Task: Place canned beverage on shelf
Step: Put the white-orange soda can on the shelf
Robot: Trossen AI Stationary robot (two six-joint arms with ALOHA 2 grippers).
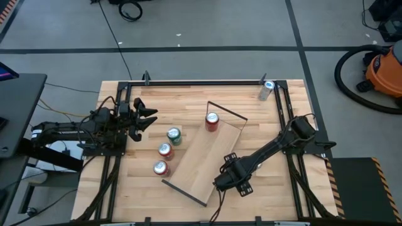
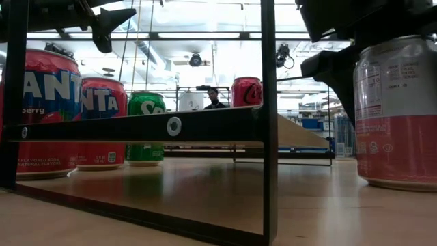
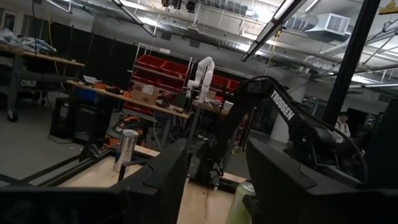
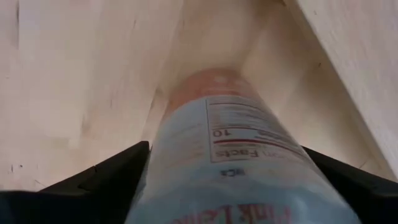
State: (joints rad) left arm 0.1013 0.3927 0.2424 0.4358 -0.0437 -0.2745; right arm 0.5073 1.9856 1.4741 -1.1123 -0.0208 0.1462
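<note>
The right pincer (image 4: 217, 180) stands around a pink-and-silver can (image 4: 233, 155) on the tabletop (image 1: 276, 194) beside the shelf (image 1: 207, 160), fingers spread, perhaps touching it (the high view hides this can). Farther, one red can (image 1: 212, 120) stands on the shelf. The left pincer (image 1: 146, 118) hovers partly spread, empty.

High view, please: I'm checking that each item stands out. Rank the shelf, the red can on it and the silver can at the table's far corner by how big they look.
1. The shelf, by far the largest.
2 and 3. The red can and the silver can look too alike in size to rank.
</note>
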